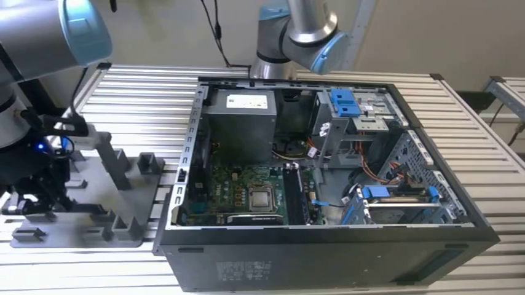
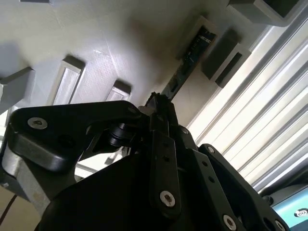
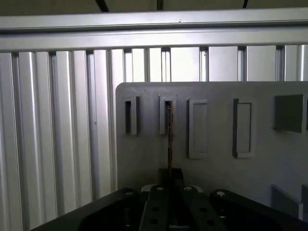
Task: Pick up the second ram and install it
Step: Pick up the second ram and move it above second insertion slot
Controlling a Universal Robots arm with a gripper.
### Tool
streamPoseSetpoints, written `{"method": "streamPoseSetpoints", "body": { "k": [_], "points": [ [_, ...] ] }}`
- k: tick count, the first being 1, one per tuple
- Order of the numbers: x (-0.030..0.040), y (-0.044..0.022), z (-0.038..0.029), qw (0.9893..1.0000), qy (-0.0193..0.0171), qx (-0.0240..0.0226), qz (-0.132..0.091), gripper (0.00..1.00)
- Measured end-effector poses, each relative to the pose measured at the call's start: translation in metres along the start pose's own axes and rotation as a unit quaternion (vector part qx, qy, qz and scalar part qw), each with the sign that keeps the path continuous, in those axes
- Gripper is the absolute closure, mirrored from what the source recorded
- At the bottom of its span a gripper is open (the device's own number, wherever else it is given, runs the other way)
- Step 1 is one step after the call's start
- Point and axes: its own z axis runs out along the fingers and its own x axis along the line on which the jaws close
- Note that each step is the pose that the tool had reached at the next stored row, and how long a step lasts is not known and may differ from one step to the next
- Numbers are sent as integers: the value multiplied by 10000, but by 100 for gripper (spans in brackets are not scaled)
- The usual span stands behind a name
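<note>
One second ram [image 3: 169,139] — edge-on, long axis along tray [image 3: 216,183] slot | fingers [image 3: 174,177] clamped on its end

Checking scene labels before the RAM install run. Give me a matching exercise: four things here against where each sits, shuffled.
1. thin dark-blue RAM stick
2. grey slotted plastic tray
3. black open metal computer case
4. green motherboard

A. flat inside the case
B. on edge in a tray slot
C. on the silver slatted table, at the exterior view's left of the case
D. mid-table, side open

Pairs: 1-B, 2-C, 3-D, 4-A
</note>
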Motion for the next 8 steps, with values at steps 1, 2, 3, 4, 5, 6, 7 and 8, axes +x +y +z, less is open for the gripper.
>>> {"method": "streamPoseSetpoints", "body": {
  "k": [1, 2, 3, 4, 5, 6, 7, 8],
  "points": [
    [0, 0, -12, 10000, 0, 0, 0, 86],
    [0, 0, -24, 10000, 0, 0, 0, 86],
    [0, 1, -37, 10000, 0, 0, 0, 86],
    [1, 1, -50, 10000, 0, 0, 0, 86],
    [1, 1, -64, 10000, 0, 0, 0, 86],
    [1, 1, -80, 10000, 0, 0, 0, 86],
    [1, 1, -96, 10000, 0, 0, 0, 86],
    [1, 1, -113, 10000, 0, 0, 0, 86]
  ]
}}
